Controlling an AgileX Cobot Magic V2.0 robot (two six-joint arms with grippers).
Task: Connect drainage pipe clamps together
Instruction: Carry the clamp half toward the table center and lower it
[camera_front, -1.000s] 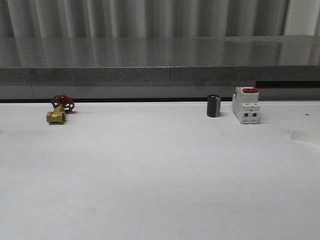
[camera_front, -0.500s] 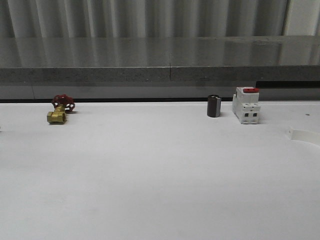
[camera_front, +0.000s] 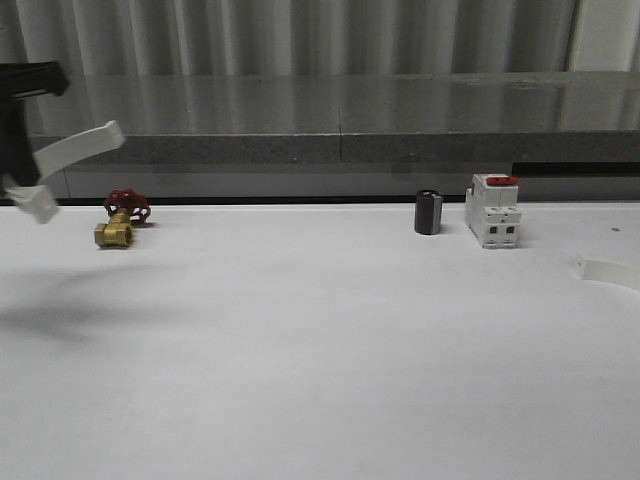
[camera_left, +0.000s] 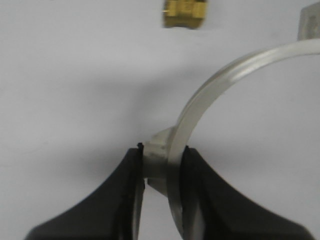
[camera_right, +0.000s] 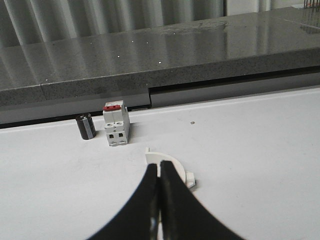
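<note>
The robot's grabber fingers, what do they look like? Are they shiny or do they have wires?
Both grippers are black. The left gripper has two fingers, broad at the base and curving to rounded, matte tips. The right gripper has slimmer fingers tapering almost to points, with a slight sheen. I can't see any wires or markings on them.

Left end effector (camera_left: 161, 167) clamped, right (camera_right: 159, 172) closed
</note>
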